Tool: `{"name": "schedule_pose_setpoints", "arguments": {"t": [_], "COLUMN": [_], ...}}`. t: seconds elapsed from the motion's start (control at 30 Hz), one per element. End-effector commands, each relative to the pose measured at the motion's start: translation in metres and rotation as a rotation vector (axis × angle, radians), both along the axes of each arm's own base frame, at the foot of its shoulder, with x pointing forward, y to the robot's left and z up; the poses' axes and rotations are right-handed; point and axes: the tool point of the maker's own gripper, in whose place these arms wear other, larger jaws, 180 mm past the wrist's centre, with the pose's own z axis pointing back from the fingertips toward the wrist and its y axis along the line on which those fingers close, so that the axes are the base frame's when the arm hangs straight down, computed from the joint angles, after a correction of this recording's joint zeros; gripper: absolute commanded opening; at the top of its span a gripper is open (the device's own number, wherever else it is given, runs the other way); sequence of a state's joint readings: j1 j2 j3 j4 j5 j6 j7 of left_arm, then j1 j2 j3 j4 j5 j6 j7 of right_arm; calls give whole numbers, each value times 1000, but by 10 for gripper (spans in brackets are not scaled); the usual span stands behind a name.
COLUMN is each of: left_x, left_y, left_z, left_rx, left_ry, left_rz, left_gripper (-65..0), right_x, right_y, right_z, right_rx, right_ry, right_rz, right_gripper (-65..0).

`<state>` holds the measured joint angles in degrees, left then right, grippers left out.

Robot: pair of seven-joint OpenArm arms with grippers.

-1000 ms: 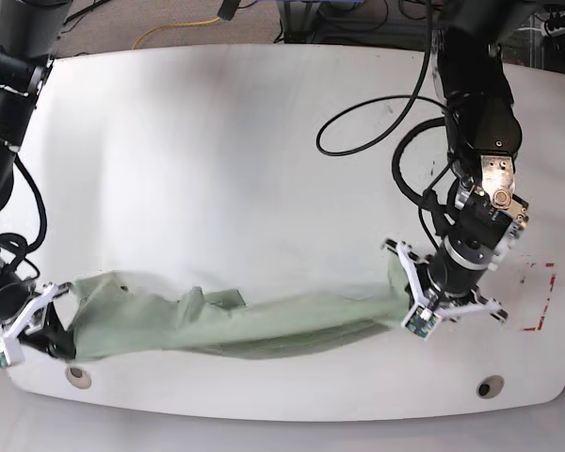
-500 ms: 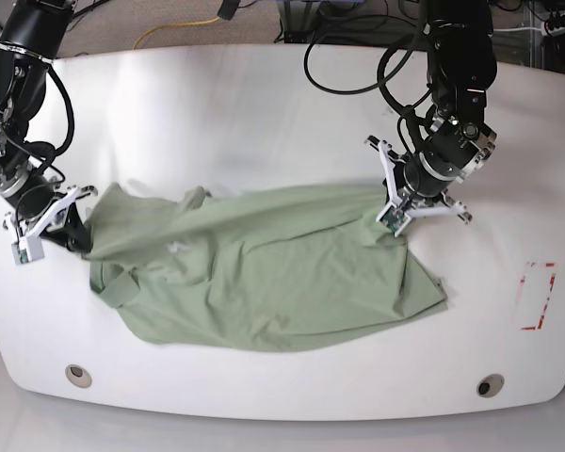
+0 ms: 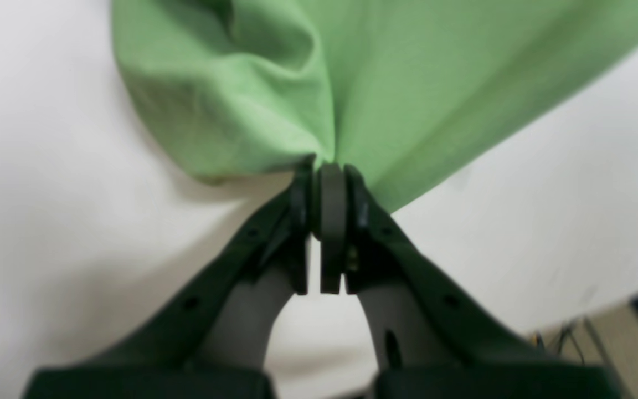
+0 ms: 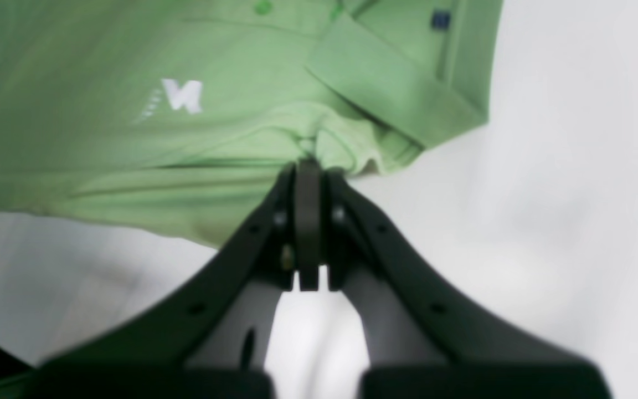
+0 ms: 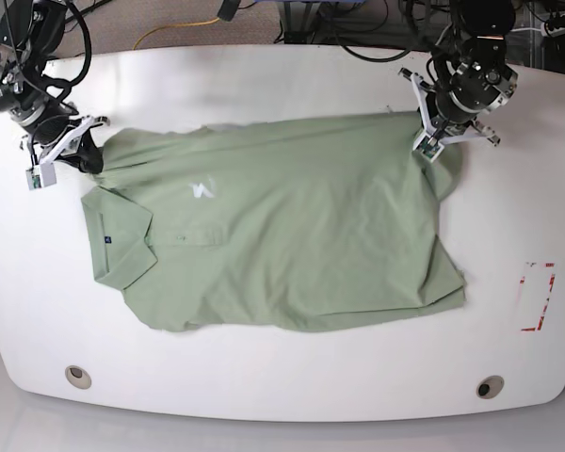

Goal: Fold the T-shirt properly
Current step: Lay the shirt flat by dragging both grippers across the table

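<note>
I see the pale sage-green knit polo shirt (image 5: 282, 226) spread on the white table (image 5: 264, 85), soft and limp. My left gripper (image 5: 429, 135) pinches its hem corner, my right gripper (image 5: 83, 153) its shoulder; edges grip best.

A small white logo (image 4: 180, 95) shaped like an M or a W sits on the chest of the shirt (image 5: 282, 226). A tiny dark blue tag (image 4: 440, 20) by the collar is too blurred to read.

Two black arms (image 5: 24, 56) (white-trimmed wrists), looping black cables (image 5: 358, 42).
</note>
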<state>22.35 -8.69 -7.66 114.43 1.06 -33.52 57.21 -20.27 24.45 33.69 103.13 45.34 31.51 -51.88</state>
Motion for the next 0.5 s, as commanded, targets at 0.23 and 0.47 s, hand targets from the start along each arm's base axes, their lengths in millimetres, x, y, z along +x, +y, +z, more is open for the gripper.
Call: {"name": "schedule_pose_setpoints", "arguments": {"t": [0.23, 0.47], "left_x": [-73, -81], "left_y": [21, 28], "left_z": [-24, -26], "left_rx": [68, 92], "left_ry": [175, 200], "left_rz": [-8, -17], "left_gripper": [-650, -650], "right_x": [-30, -43], "right_y": [1, 14], "right_z": [-16, -27], "right_rx": [17, 61], "right_ry": [59, 82], "right_rz": [-33, -45], "right_gripper": [-650, -621]}}
